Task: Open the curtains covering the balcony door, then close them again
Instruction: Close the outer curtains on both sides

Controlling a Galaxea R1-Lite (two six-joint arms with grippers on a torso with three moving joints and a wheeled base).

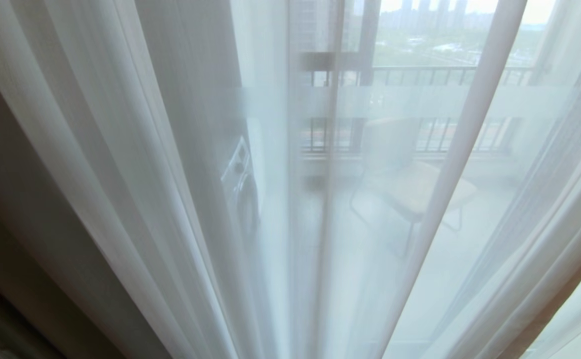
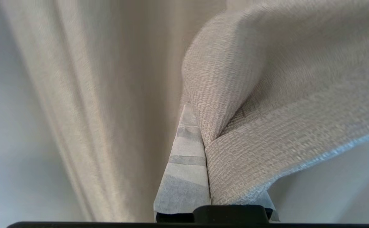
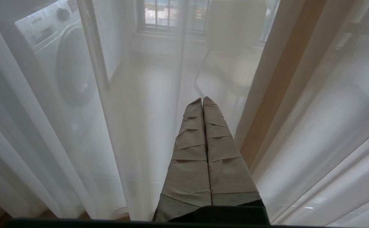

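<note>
Sheer white cloth is filling almost the whole head view, hanging in long folds in front of the balcony door, whose dark frame and frosted band are showing through it, with a chair and a washing machine dimly visible behind. The thick beige-grey curtain is hanging at the robot's left side, and the left claw is gripping a fold of its woven edge between its taped fingers, with the cloth bulging over them. The right claw is waiting with its fingers pressed together on nothing, pointing at the sheer layer. I think the risk is lying in the small bite: only a thin fold is sitting in the left claw, so a pull along the rail may be drawing the cloth out. The sheer layer may also be dragging along or catching.
</note>
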